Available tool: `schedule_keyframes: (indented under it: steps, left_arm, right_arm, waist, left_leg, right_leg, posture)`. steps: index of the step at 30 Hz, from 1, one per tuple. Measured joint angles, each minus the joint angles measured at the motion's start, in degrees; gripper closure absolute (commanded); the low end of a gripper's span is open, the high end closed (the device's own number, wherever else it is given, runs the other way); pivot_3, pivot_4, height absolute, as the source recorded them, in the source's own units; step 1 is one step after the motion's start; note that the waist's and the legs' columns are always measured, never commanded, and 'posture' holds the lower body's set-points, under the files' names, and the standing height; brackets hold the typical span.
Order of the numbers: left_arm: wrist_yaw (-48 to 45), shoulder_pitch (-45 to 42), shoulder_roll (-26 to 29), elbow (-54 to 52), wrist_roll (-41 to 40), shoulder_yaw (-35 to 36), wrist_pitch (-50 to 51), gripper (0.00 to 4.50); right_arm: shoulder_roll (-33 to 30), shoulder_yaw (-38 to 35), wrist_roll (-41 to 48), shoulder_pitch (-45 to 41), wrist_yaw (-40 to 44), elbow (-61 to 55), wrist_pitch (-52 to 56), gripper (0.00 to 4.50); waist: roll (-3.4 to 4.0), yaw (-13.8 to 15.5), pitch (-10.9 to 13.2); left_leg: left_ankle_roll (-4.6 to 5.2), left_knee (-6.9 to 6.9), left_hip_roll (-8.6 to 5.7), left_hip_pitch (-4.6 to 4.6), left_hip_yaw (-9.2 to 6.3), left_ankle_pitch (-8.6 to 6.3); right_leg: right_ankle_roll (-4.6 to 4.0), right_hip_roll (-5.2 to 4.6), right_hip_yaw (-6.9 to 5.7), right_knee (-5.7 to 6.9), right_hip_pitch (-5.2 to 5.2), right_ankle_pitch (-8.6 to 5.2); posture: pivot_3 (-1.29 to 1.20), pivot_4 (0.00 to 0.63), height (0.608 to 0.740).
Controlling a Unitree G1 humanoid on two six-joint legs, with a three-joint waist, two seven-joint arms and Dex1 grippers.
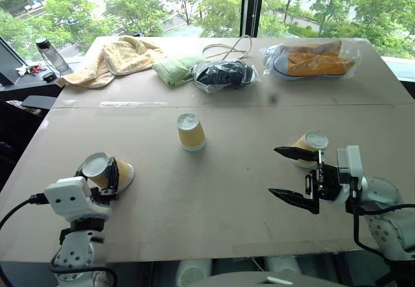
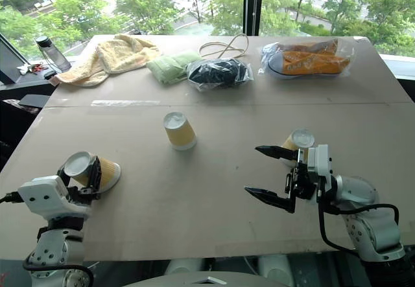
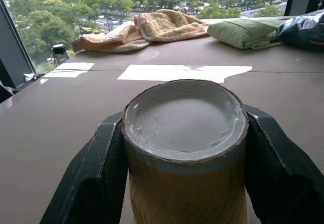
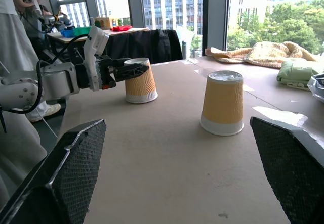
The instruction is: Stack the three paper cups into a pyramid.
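Cups stand upturned on the table (image 1: 214, 203); left gripper (image 1: 111, 178) is clamped on the left cup (image 1: 104, 170); middle cup (image 1: 190, 131) lies ahead, rightward; right gripper (image 1: 293, 174) gapes empty, right cup (image 1: 310, 146) just beyond it.

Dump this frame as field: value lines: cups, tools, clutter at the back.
cups: three paper cups, all upside down on the table, none stacked
left cup: clamped between the left tool fingers, rim on the table
middle cup: stands alone mid-table
right cup: just beyond the right tool, apart from it
left tool: shut on left cup
right tool: open wide, holds nothing, points toward the robot's left
far edge: yellow towel, green cloth, dark bagged item, bagged orange shoes, bottle
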Motion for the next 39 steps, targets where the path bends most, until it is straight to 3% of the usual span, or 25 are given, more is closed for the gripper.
schedule_keyframes:
  steps: [4, 17, 22, 28, 39]
  left_arm:
    - [0.5, -2.7, 0.5, -1.2, -0.9, -0.4, 3.1, 2.10]
    - [-23.4, -19.6, 15.8, -7.9, -6.6, -23.8, 15.2, 2.10]
    - [-31.8, -30.2, 14.4, -1.9, -4.5, -36.0, 16.6, 2.10]
    - [-37.1, -32.3, 12.1, 6.1, -1.4, -42.9, 14.0, 2.10]
    - [-36.2, -37.9, 6.0, 17.4, 6.8, -44.0, 4.3, 2.10]
  right_arm:
    - [-0.3, -0.4, 0.0, 0.9, 0.3, 0.2, -0.4, 0.00]
    - [-0.3, -9.0, 0.9, 10.4, -3.1, -1.9, -1.0, 0.00]
    - [1.1, -9.8, -0.5, 15.2, -4.1, -2.2, -3.4, 0.00]
    - [1.7, -10.5, -1.7, 16.7, -5.5, -2.3, -5.4, 0.00]
    - [1.2, -11.3, -1.6, 17.5, -6.6, -4.2, -5.3, 0.00]
  waist:
    - [0.00, 0.1, 0.0]
    - [0.24, 0.1, 0.1]
    - [0.34, -0.3, 0.0]
    - [0.35, -0.7, 0.1]
    - [0.36, 0.0, 0.1]
  left_leg:
    - [0.00, 0.05, 0.00, -0.03, -0.07, 0.00]
    - [-0.01, 0.19, -0.01, -0.04, -0.10, 0.01]
    - [0.00, 0.31, -0.04, -0.03, 0.05, 0.00]
    - [0.00, 0.32, -0.01, -0.04, -0.07, 0.00]
    - [0.00, 0.47, -0.02, -0.12, -0.08, 0.00]
  right_leg:
    - [0.00, 0.01, -0.02, 0.02, 0.00, 0.00]
    - [0.00, 0.10, -0.02, 0.15, 0.01, 0.00]
    - [0.01, 0.16, 0.10, 0.15, 0.02, 0.00]
    - [0.02, 0.23, 0.02, 0.18, 0.00, 0.00]
    - [0.02, 0.21, 0.00, 0.19, 0.01, 0.00]
  posture:
    - [0.00, 0.150, 0.740]
    - [0.00, 0.150, 0.740]
    - [0.00, 0.150, 0.740]
    - [0.00, 0.150, 0.740]
    - [0.00, 0.150, 0.740]
